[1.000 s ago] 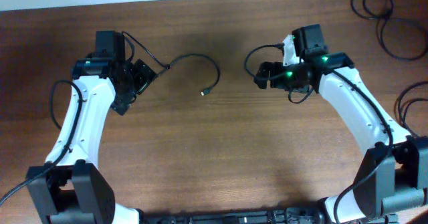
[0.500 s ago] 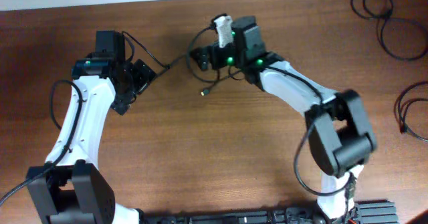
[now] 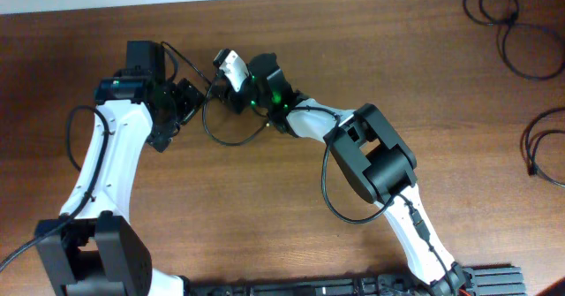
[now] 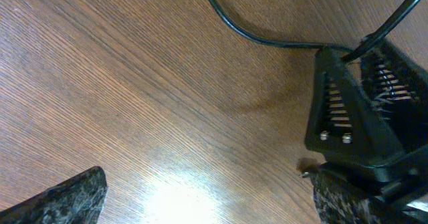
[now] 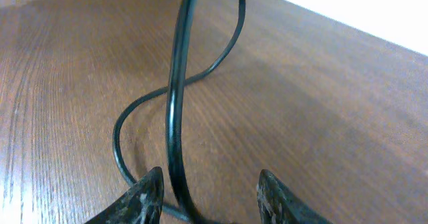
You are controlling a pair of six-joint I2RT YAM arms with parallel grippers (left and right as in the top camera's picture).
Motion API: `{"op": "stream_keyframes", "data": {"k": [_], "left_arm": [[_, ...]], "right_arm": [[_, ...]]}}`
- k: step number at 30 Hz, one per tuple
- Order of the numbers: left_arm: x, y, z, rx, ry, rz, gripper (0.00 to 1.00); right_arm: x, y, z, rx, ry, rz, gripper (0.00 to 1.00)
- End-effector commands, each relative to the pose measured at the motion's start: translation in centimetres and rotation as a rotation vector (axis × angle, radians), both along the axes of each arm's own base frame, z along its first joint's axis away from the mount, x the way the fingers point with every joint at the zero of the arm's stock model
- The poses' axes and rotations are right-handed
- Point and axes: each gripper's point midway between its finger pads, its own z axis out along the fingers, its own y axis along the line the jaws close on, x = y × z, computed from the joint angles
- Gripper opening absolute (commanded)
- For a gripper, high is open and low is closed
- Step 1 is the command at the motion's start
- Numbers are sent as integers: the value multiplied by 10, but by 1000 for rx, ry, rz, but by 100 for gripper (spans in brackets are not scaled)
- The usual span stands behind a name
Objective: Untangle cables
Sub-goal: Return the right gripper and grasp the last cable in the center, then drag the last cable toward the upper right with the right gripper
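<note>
One thin black cable (image 3: pixel 231 142) lies in an open arc on the wooden table between the two arms. My right gripper (image 3: pixel 225 91) has reached far left and sits over the cable's upper part, close to my left gripper (image 3: pixel 181 102). In the right wrist view the cable (image 5: pixel 172 117) rises between the fingers (image 5: pixel 148 194), near the left one, and a clear gap remains on its other side. The right gripper (image 5: pixel 210 184) is narrowed but not clamped. My left gripper (image 4: pixel 210 204) stands wide open over bare wood, with the cable (image 4: pixel 254 37) curving past ahead of it.
More black cables (image 3: pixel 508 22) lie coiled at the table's far right corner, and another (image 3: pixel 540 141) at the right edge. The right gripper's black body (image 4: pixel 354 117) fills the right side of the left wrist view. A white wall borders the table's far edge.
The right arm swung from the table's right side across to the cable beside the left gripper, and its jaws narrowed around the cable. The cable stayed about where it was. The left arm stayed still.
</note>
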Motion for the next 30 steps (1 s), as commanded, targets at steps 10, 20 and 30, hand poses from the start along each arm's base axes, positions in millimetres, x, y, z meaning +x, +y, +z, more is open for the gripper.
{"op": "stream_keyframes", "data": {"k": [10,20,30], "left_arm": [[2,-2,-1,-4,2,-12,99],[2,-2,-1,-4,2,-12,99],[2,-2,-1,-4,2,-12,99]], "right_arm": [[-26,-188,49,-305,603,-391,4],[-131,-268,-6,-700,1006,-391,99],[-110,-304,-52,80,1348,-1891,82]]}}
